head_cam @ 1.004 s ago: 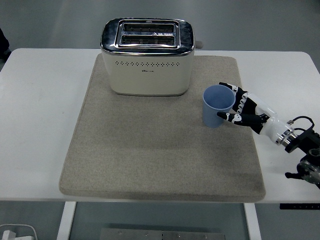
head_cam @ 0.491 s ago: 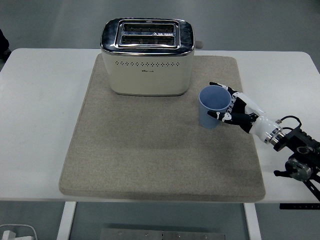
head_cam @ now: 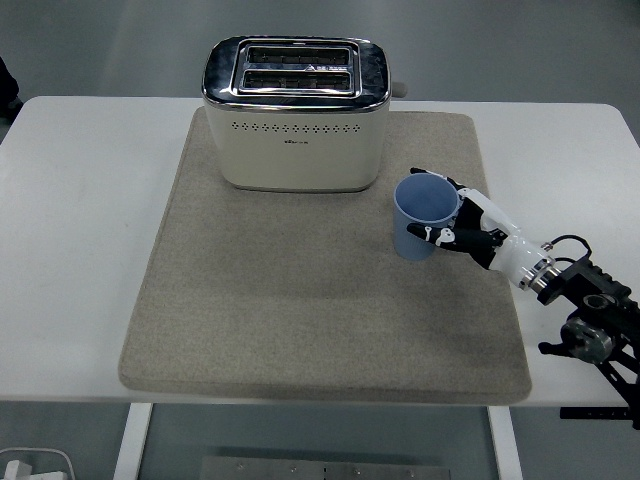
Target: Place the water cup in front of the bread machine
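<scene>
Head view: a tapered blue water cup [head_cam: 426,217] stands upright on a coarse beige mat [head_cam: 300,300] covering the white bench [head_cam: 80,200], just right of and slightly nearer than the glossy cream, chrome-topped bread machine [head_cam: 295,115]. The right hand [head_cam: 468,228] wraps its fingers around the cup's right side.

The right arm [head_cam: 590,320] runs off the frame at 4 o'clock. The right hand [head_cam: 462,224] covers the blue cup's [head_cam: 422,215] 3 o'clock side. The small print on the toaster [head_cam: 295,115] is too small to read. The surface [head_cam: 80,250] is cut at 9 and 3 o'clock.
</scene>
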You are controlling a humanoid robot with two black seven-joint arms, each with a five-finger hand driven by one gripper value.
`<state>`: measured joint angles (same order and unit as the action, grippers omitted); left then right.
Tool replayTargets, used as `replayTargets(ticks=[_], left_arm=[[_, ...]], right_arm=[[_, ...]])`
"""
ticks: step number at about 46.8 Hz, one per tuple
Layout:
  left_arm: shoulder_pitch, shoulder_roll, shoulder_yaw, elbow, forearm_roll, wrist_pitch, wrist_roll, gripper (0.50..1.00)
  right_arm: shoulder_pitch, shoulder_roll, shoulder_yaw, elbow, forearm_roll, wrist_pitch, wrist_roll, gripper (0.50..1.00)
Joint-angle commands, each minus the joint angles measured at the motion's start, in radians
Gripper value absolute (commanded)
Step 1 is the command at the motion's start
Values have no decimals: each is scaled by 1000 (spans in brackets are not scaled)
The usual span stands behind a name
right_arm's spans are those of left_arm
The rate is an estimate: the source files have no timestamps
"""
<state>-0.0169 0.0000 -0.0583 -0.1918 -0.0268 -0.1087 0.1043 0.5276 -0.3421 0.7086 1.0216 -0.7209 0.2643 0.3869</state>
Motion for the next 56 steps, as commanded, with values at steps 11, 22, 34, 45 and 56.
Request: replayTargets(ticks=[11,22,34,45,56], left_arm=[[2,0,0,-11,-1,0,0,1000],[2,0,0,-12,-1,0,0,1000],[2,0,2,-12,-1,0,0,1000],[0,0,2,-17,1,0,0,1000],[0,0,2,-21,1,0,0,1000]], right_arm=[[0,0,0,2,-2,3,7,543],[26,11,0,15,0,-2,10,500],[55,57,-3,28,-3,-8,7,500],[80,127,-47,40,-51,-48,6,500],[107,193,-90,38,-61,-83,0,500]])
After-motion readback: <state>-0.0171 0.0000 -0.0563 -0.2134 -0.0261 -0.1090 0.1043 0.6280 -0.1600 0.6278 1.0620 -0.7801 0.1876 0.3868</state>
